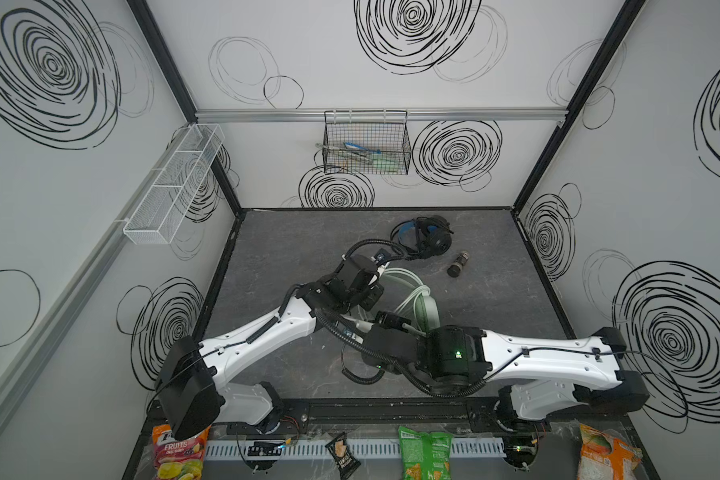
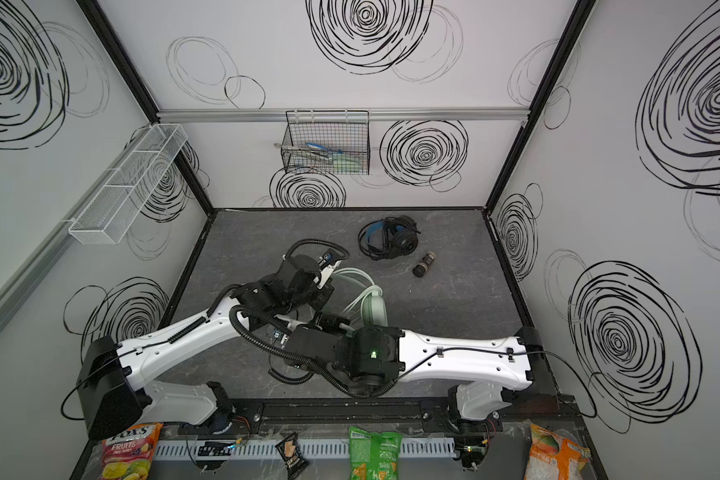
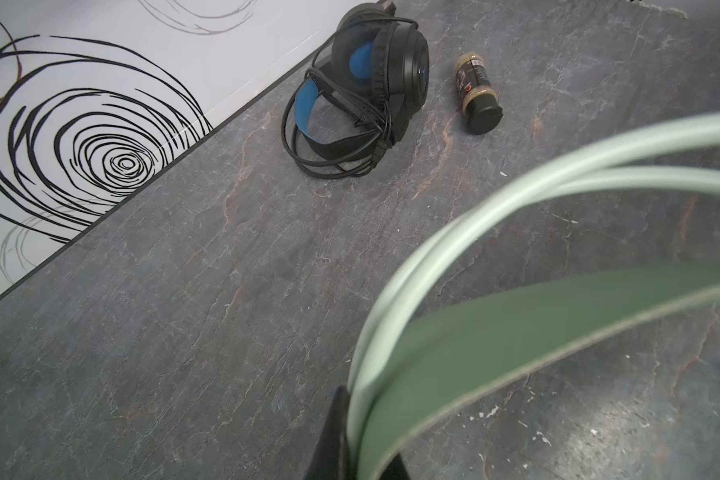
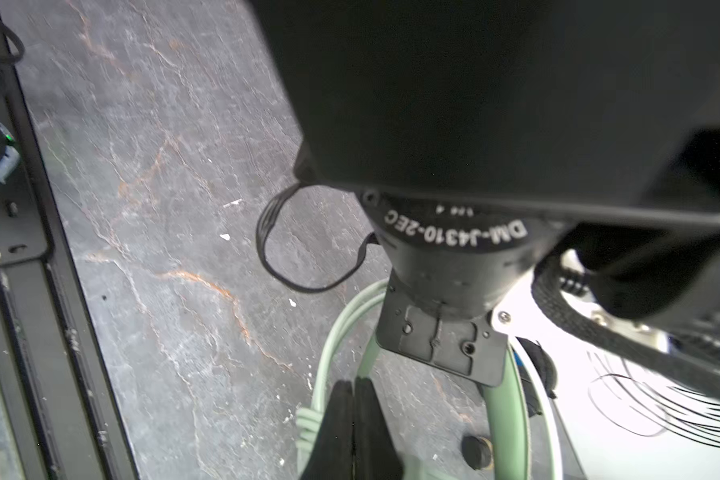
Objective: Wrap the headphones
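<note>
The mint-green headphones (image 1: pixel 427 307) (image 2: pixel 373 307) are held up above mid-table, between my two wrists. My left gripper (image 3: pixel 362 453) is shut on their green headband (image 3: pixel 516 332), which passes between its black fingers. Loops of the pale cable (image 3: pixel 516 195) arc above the band. My right gripper (image 4: pixel 354 415) is shut, with a strand of that cable (image 4: pixel 333 332) coming out at its tips and coiled strands beside it. The left arm's wrist (image 4: pixel 454 249) blocks much of the right wrist view. The black and blue headphones (image 1: pixel 427 237) (image 3: pixel 375 83) sit at the back, their black cable looped around them.
A small dark jar (image 1: pixel 458 264) (image 3: pixel 479 93) lies on its side right of the black headphones. A black wire basket (image 1: pixel 366 145) hangs on the back wall and a white mesh shelf (image 1: pixel 175 183) on the left wall. Snack bags (image 1: pixel 425 455) line the front edge.
</note>
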Action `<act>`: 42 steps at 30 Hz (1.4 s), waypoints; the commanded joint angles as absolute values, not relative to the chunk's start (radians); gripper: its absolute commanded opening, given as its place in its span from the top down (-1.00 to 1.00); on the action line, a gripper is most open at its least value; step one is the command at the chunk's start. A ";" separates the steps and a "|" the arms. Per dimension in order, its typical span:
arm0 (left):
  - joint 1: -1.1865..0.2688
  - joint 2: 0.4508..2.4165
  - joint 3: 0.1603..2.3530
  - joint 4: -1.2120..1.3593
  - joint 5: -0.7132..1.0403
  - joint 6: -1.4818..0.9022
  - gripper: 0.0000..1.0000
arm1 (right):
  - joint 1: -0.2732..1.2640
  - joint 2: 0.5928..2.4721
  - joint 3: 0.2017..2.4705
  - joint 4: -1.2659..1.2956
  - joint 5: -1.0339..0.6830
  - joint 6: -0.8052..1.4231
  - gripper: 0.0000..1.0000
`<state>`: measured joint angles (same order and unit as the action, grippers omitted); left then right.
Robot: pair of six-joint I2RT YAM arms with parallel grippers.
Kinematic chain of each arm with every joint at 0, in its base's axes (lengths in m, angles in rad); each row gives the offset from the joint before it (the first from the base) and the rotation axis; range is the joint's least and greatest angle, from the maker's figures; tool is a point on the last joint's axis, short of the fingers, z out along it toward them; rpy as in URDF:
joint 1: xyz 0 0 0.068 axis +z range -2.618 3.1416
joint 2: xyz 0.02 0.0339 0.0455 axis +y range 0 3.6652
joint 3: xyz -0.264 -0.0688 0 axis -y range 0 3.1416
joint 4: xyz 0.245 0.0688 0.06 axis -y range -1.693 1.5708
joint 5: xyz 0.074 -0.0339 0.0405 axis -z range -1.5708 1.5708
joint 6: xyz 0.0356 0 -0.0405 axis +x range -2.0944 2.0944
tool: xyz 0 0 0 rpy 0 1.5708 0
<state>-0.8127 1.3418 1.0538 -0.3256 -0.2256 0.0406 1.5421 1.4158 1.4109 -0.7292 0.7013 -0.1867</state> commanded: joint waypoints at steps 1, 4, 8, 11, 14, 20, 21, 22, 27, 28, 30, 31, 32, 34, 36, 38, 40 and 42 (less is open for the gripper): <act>-0.838 1.373 1.044 -0.347 -0.229 0.061 1.00 | 1.582 1.375 1.492 -0.631 0.859 -0.292 0.96; -0.838 1.372 1.039 -0.345 -0.187 0.064 1.00 | 1.622 1.362 1.474 -0.584 0.873 -0.361 0.94; -0.839 1.367 1.037 -0.351 -0.158 0.071 1.00 | 1.680 1.353 1.458 -0.531 0.916 -0.467 0.93; -0.845 1.365 1.032 -0.354 -0.140 0.073 1.00 | 1.721 1.344 1.422 -0.451 1.008 -0.588 0.91; -0.857 1.370 1.029 -0.361 -0.135 0.074 1.00 | 1.742 1.325 1.333 -0.281 1.116 -0.789 0.86; -0.874 1.386 1.032 -0.368 -0.116 0.077 1.00 | 1.756 1.293 1.244 -0.002 1.177 -1.031 0.83; -0.876 1.387 1.031 -0.368 -0.112 0.078 1.00 | 1.760 1.295 1.252 -0.002 1.172 -1.029 0.82; -0.878 1.390 1.032 -0.370 -0.109 0.077 1.00 | 1.766 1.295 1.256 0.001 1.164 -1.029 0.82; -0.907 1.396 1.041 -0.375 -0.088 0.087 1.00 | 1.774 1.276 1.260 0.018 1.100 -1.029 0.72; -0.913 1.399 1.039 -0.379 -0.089 0.088 1.00 | 1.775 1.276 1.268 0.016 1.100 -1.037 0.71; -0.916 1.402 1.033 -0.385 -0.091 0.089 1.00 | 1.773 1.273 1.282 0.011 1.099 -1.053 0.69; -0.917 1.402 1.030 -0.386 -0.094 0.089 1.00 | 1.772 1.271 1.289 0.007 1.098 -1.060 0.70; -0.918 1.402 1.029 -0.387 -0.094 0.087 1.00 | 1.772 1.269 1.294 0.001 1.100 -1.063 0.69; -0.917 1.396 1.024 -0.379 -0.087 0.081 1.00 | 1.772 1.263 1.302 -0.011 1.104 -1.053 0.71; -0.911 1.390 1.023 -0.373 -0.071 0.075 1.00 | 1.774 1.257 1.306 -0.036 1.110 -1.020 0.76; -0.901 1.385 1.023 -0.365 -0.055 0.068 1.00 | 1.775 1.248 1.314 -0.099 1.111 -0.950 0.88; -0.887 1.376 1.023 -0.357 -0.033 0.058 1.00 | 1.777 1.237 1.314 -0.165 1.105 -0.870 0.96; -0.875 1.368 1.020 -0.349 -0.015 0.053 1.00 | 1.779 1.213 1.305 -0.207 1.098 -0.803 1.00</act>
<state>-0.8948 1.3991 1.0283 -0.4244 -0.0547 0.0849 1.7664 1.2819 1.2488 -0.2073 1.0798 -0.9302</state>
